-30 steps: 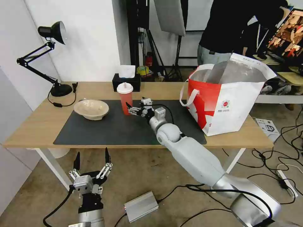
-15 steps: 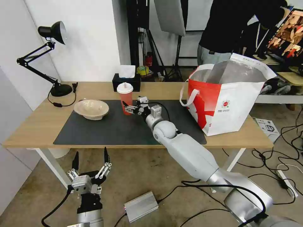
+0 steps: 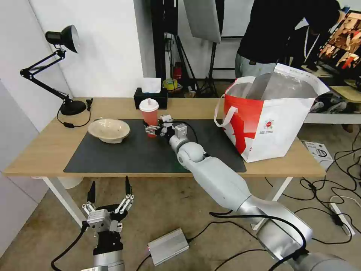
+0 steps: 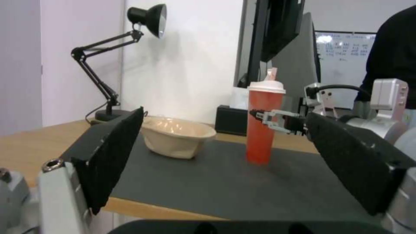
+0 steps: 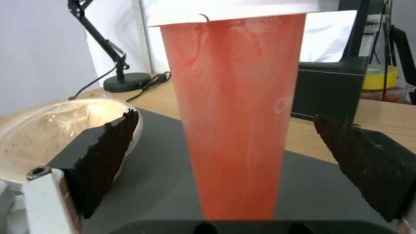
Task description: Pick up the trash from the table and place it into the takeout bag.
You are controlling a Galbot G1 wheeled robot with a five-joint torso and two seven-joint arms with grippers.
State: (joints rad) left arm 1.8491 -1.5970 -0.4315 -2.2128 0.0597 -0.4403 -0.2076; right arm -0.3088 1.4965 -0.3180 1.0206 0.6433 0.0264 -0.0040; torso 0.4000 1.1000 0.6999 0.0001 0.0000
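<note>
Takeout bag (image 3: pixel 270 124) stands open, well apart from the red cup (image 3: pixel 149 116) on the mat. Right gripper (image 3: pixel 150 129) brackets that cup, jaws spread; you close squarely mid-body. Left gripper (image 3: pixel 109 195) hangs spread below the table edge.

Reached further across the mat (image 3: pixel 150 150) over the last second, right gripper (image 3: pixel 149 128) now right at the red cup (image 3: pixel 149 116) instead of hanging back beside it. Fingers (image 5: pixel 108 156) spread wide on either side of the cup, not touching yet. Elbow and forearm slid left and forward along with it.
</note>
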